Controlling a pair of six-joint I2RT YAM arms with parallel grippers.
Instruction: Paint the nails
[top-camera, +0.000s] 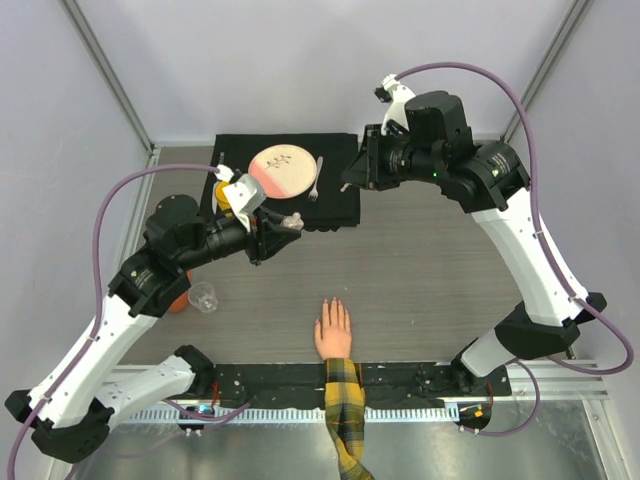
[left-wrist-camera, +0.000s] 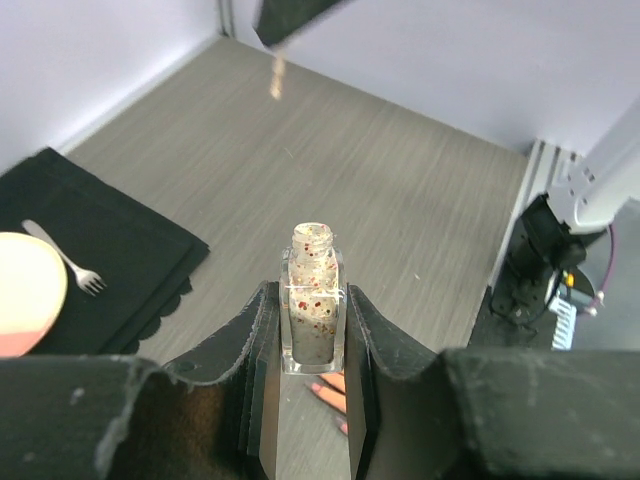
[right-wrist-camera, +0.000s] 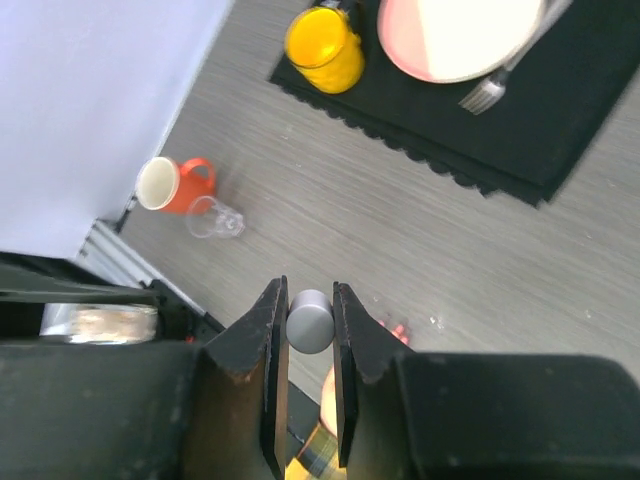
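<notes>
Near the left edge of the table (top-camera: 420, 270) an orange cup (right-wrist-camera: 170, 185) stands with a glass (top-camera: 203, 296) just beside it. The left end effector (left-wrist-camera: 312, 300) is closed tight on a small bottle (left-wrist-camera: 312, 260) with sparkly paint inside, and the bottle's top is open. At the far edge lies a black mat (top-camera: 335, 195) with a yellow cup (right-wrist-camera: 325, 45), a plate (top-camera: 282, 171) and a fork (top-camera: 316, 180) on it. A hand (top-camera: 333, 335) in a plaid sleeve (top-camera: 343, 400) lies flat by the middle of the near edge. Its nails (top-camera: 335, 302) point to the far edge. The right end effector (right-wrist-camera: 308, 295) is up over the mat's right side, closed on a grey cap (right-wrist-camera: 309, 322). A thin brush (left-wrist-camera: 277, 78) hangs below it.
</notes>
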